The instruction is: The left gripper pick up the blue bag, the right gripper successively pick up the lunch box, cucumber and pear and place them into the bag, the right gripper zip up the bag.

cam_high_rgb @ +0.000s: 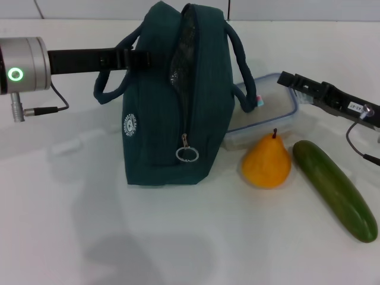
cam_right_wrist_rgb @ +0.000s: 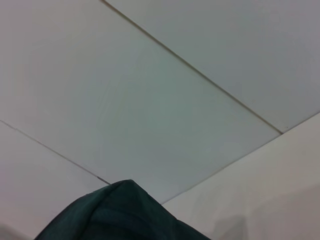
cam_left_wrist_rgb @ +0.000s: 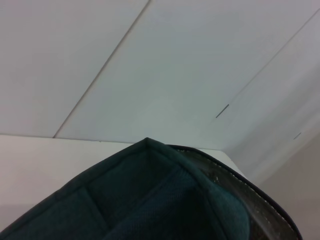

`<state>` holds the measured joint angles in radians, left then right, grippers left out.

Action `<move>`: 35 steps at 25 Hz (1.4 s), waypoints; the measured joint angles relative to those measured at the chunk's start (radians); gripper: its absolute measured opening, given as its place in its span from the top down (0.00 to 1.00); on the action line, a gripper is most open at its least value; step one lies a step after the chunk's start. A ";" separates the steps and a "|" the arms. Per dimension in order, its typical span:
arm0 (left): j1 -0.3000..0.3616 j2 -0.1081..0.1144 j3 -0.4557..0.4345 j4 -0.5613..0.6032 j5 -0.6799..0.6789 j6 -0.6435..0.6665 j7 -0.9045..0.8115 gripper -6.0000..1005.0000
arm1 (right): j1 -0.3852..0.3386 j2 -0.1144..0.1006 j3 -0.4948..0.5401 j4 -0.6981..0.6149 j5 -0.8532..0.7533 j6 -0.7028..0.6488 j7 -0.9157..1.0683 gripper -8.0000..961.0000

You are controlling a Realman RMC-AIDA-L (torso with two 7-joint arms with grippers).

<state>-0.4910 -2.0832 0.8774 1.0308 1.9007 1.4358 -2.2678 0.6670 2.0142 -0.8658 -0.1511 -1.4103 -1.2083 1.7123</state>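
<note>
While the blue bag (cam_high_rgb: 178, 101) stands upright on the white worktop (cam_high_rgb: 71, 225) with its zipper open, the left gripper (cam_high_rgb: 139, 58) reaches in at its near handle; whether its jaws grip cannot be told. The right gripper (cam_high_rgb: 291, 79) hovers over the lunch box (cam_high_rgb: 270, 113), jaws unclear. The pear (cam_high_rgb: 267, 163) sits just before the box, the cucumber (cam_high_rgb: 335, 189) beside it.

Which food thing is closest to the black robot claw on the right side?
The clear plastic lunch box with the blue-rimmed lid. The right gripper reaches just over its far corner, while the orange-yellow pear and long green cucumber lie nearer the camera.
</note>
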 joint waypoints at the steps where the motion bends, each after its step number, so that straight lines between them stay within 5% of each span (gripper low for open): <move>1: 0.000 0.000 0.000 0.000 0.000 0.000 0.002 0.96 | 0.001 0.001 0.000 0.000 0.000 -0.003 0.003 0.19; 10: -0.004 0.000 -0.003 -0.021 0.000 -0.001 0.024 0.96 | 0.022 0.007 0.001 -0.002 0.001 -0.015 0.027 0.22; 23: -0.009 0.000 -0.005 -0.037 -0.008 -0.007 0.058 0.96 | 0.037 0.009 -0.001 0.007 -0.005 0.002 0.054 0.69; 35: -0.009 -0.002 -0.007 -0.062 -0.010 -0.017 0.087 0.96 | 0.033 0.013 0.008 0.016 0.050 -0.017 0.064 0.81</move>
<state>-0.5001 -2.0847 0.8701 0.9683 1.8906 1.4190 -2.1813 0.7000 2.0272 -0.8581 -0.1354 -1.3600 -1.2255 1.7758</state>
